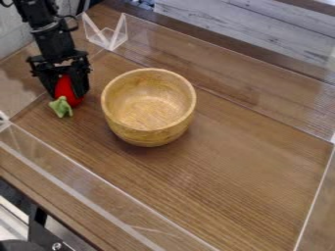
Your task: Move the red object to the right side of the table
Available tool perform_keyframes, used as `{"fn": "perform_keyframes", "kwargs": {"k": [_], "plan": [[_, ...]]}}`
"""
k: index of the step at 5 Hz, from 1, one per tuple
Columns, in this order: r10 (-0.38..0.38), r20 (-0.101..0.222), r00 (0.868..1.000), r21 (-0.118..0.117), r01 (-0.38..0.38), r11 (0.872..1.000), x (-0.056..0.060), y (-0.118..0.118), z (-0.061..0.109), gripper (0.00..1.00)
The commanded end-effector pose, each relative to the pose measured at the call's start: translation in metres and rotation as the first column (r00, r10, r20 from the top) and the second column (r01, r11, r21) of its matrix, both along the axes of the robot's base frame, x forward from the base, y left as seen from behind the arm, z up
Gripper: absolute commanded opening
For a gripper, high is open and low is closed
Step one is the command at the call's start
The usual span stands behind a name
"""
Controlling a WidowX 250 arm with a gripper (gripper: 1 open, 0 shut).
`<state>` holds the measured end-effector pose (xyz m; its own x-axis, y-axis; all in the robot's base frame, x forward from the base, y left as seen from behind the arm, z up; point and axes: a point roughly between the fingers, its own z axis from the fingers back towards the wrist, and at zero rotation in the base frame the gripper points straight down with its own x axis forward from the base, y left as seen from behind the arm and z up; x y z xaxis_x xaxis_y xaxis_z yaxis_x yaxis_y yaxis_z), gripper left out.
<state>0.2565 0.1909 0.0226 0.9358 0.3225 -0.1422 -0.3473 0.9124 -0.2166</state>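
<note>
gripper: we've got the gripper (61,71) pointing down, its black fingers (81,65) out on both sides of the strawberry. Can't really tell if they're clamped on it or just around it, there's too much overlap from up here.
strawberry: our little red guy (66,88) sits right at the fingertips, between them as far as we can see, with part of the red tucked behind the black.
leafy stem: the light-green end (61,107) pokes out from the fingers on the side away from the arm, and we see it fine.
arm: the black arm (55,20) comes in from the top edge of the view, straight above the gripper.
bowl: the round wooden bowl (148,107) is near the gripper, off to one side of it and apart from both it and the strawberry, lol it's way bigger than the berry.
table: the brown wood-grain top (242,147) is under all of it, and we see a big stretch of it past the bowl from the gripper.
</note>
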Motion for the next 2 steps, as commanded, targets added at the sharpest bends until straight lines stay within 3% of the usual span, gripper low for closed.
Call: {"fn": "perform_keyframes", "kwargs": {"k": [1, 2], "plan": [[-0.031, 0.065, 0.997, 0.038, 0.028, 0.999, 0.008, 0.004, 0.037, 0.00], [-0.057, 0.092, 0.994, 0.034, 0.054, 0.998, 0.011, 0.004, 0.062, 0.00]]}}
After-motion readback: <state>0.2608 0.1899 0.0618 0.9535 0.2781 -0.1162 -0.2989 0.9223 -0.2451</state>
